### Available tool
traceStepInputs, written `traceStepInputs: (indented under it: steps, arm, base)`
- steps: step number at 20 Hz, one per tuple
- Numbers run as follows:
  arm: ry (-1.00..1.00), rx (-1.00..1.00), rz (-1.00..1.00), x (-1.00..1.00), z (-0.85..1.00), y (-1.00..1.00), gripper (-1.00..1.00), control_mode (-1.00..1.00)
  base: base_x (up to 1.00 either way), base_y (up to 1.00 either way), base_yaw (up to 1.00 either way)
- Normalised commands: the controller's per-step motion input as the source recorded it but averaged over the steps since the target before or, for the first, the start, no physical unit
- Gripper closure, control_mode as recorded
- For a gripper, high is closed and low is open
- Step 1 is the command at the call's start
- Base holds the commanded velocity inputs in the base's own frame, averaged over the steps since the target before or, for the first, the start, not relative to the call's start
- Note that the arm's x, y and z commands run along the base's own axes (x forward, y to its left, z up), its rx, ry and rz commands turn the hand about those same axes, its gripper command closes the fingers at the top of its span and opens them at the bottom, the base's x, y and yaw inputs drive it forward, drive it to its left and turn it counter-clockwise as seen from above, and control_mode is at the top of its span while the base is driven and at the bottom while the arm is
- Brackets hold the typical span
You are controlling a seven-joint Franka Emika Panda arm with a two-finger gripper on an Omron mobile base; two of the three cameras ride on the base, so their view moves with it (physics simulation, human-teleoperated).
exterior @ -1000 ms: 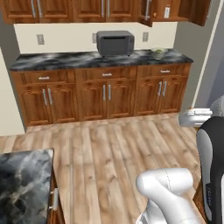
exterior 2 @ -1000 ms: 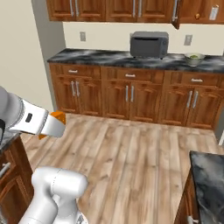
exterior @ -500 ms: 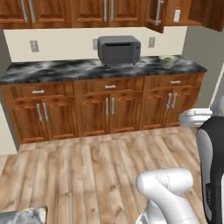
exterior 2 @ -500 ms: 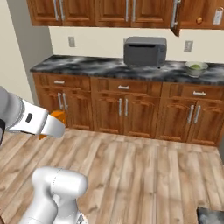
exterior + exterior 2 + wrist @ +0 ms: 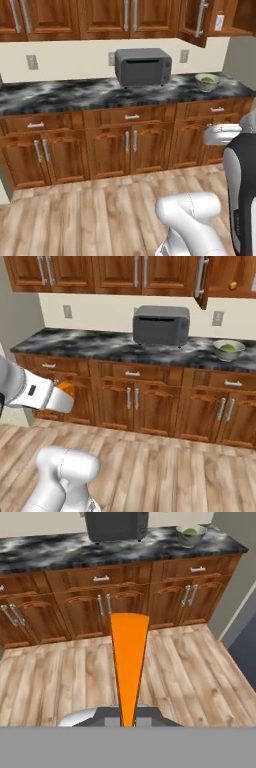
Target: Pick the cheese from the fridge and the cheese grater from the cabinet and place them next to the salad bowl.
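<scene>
**A:** Where do you stand with the carry?

**B:** You are facing the long dark marbled stone surface (image 5: 100, 346) over the brown wooden base cupboards (image 5: 150, 401). On it sits the boxy grey microwave (image 5: 161, 325), and to its right the off-white round shallow salad bowl with a green leafy ball (image 5: 228, 349). Above that end, the brown wooden wall cabinet with the thick grey bar handle (image 5: 201, 278) hangs open.

**A:** And the end effector?

**B:** Your end effector (image 5: 64, 398) is fully closed on the small bright orange wedge of cheese (image 5: 129, 662), which juts forward between the tips in the hand view and peeks out beside the wrist in the right base view. It hangs low over the wood floor, well apart from the bowl.

**A:** How do I finish this step well?

**B:** My advice: drive right until the bowl is within reach, and lift the wedge clear of the surface's front edge before you move in. Set it down on bare stone just beside the bowl, not touching the rim. The wedge is thin and tapered, so I would lower it flat and only let go once it rests.
</scene>
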Motion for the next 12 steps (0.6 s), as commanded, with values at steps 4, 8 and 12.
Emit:
traceStepInputs:
  steps: [4, 8, 12]
  arm:
    - [0.0, 0.0, 0.0, 0.0, 0.0, 0.0, 1.0, 1.0]
    - [0.0, 0.0, 0.0, 0.0, 0.0, 0.0, 1.0, 1.0]
    - [0.0, 0.0, 0.0, 0.0, 0.0, 0.0, 1.0, 1.0]
  base:
    - [1.0, -0.75, 0.0]
    - [1.0, -0.95, 0.0]
    - [0.95, -1.0, 0.0]
